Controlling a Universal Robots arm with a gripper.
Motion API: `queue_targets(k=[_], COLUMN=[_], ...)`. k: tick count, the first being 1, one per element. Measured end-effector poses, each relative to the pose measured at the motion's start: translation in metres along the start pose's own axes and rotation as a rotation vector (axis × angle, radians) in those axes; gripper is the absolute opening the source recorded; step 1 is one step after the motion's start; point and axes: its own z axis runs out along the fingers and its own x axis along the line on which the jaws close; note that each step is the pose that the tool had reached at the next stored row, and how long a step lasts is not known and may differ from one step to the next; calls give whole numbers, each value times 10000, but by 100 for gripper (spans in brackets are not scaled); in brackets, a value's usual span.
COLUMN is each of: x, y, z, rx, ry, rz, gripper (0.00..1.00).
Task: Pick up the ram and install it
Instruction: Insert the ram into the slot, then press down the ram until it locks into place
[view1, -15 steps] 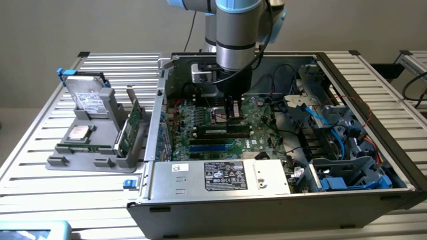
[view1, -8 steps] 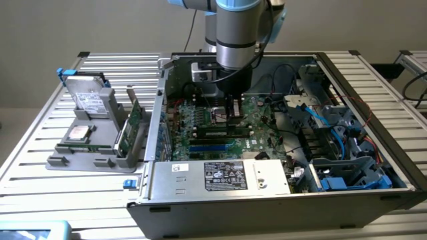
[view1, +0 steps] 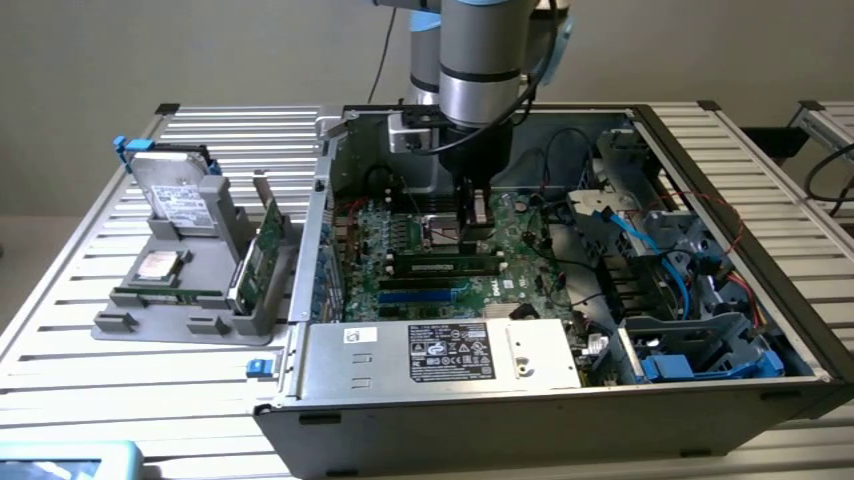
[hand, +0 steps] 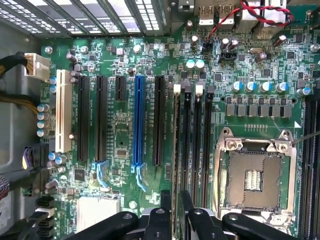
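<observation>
I'm hovering the gripper (hand: 175, 196) just above the ram (view1: 447, 267) — jaws parted, gripping nothing — since it's sitting upright in its slot mid-motherboard (hand: 120, 130).

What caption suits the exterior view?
The gripper sits low inside the open computer case, over the motherboard, near the upright ram.

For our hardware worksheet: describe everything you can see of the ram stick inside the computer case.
The ram is a long, thin green circuit-board stick with a row of black chips. It stands on its long edge, apparently seated in a slot on the motherboard inside the open case, beside the blue slots. The gripper hangs just above it, nearer one end; whether they touch cannot be told.
</observation>
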Motion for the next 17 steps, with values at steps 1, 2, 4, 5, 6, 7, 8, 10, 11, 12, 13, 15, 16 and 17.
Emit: queue_targets(k=[1,2,4,5,6,7,8,10,11,12,13,15,16,17], x=[7,15,41,54,66,73,74,74,74,74,74,74,74,74], y=[-13,-26,-58,-72,-84,-91,-91,-91,-91,-91,-91,-91,-91,-91], z=[-14,-33,-67,-80,-87,-87,-87,-87,-87,-87,-87,-87,-87,-87], rx=[-8,-25,-86,-126,-177,-223,-223,-224,-224,-224,-224,-224,-224,-224], ry=[0,0,-2,-3,-1,-3,-7,-8,-8,-8,-7,-8,-7,-8], rz=[-1,-3,-10,-16,-21,-27,-27,-26,-26,-26,-27,-27,-27,-27], gripper=[22,22,22,22,22,22,22,22,22,22,22,22,22,22])
